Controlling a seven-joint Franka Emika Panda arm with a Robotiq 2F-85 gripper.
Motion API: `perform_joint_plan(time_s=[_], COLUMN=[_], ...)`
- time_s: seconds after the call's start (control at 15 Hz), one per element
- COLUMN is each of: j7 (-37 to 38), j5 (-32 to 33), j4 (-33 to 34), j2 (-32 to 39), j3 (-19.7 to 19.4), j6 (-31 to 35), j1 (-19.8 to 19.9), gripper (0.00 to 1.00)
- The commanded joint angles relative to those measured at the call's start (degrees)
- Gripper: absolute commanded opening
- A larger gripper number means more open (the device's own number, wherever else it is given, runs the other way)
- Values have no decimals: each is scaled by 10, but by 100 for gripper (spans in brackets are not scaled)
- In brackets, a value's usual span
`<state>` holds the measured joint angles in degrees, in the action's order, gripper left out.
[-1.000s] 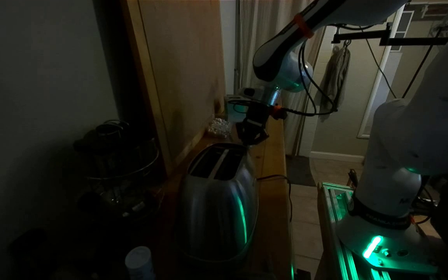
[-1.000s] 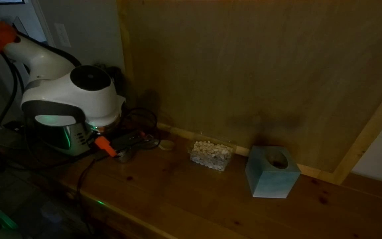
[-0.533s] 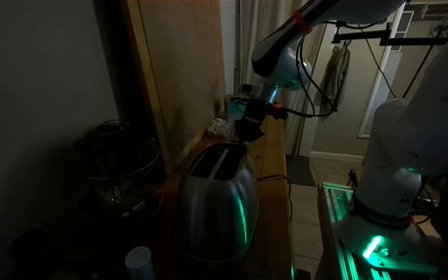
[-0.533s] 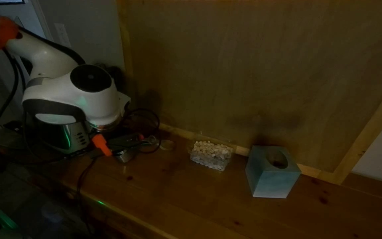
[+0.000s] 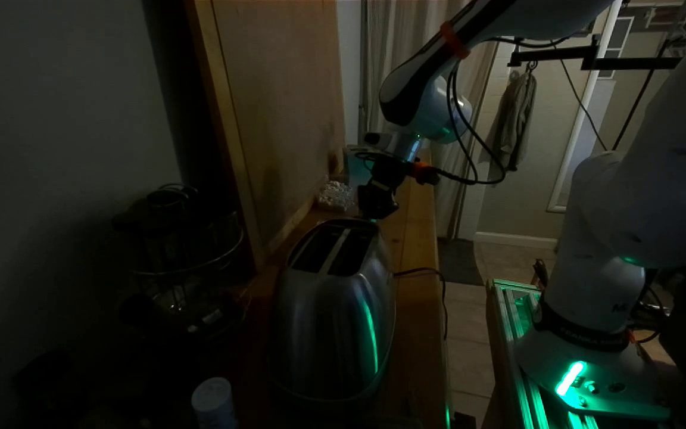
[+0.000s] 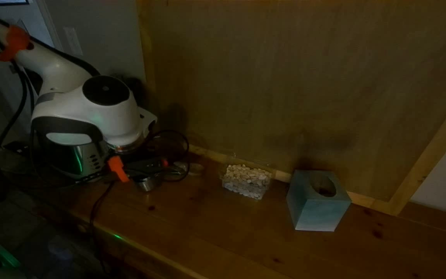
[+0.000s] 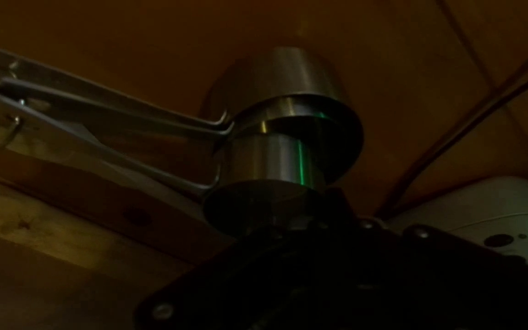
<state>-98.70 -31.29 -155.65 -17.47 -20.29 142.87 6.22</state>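
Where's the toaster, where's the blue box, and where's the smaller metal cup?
Toaster [image 5: 334,322]: in an exterior view, on its rounded metal end.
Blue box [image 6: 321,214]: in an exterior view, on its near face.
Smaller metal cup [image 7: 266,162]: in the wrist view, on its side wall.

FRANKA — its following letters blurred — reads on the dark band [image 5: 583,335] of the arm [image 5: 641,208].

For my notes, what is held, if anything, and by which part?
The gripper seems to pinch the smaller metal cup by its rim; the contact is dark.
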Motion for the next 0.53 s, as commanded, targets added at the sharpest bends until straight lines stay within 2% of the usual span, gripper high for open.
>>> perform_joint_plan(time_s=[0.0, 0.2, 0.47], j7=[33, 53, 62], j5=[18, 40, 86], j4=[6, 3, 16], j2=[20, 24, 24], j3=[11, 18, 14], j6=[25, 30, -11], j1=[0, 4, 7], gripper=[1, 1, 1])
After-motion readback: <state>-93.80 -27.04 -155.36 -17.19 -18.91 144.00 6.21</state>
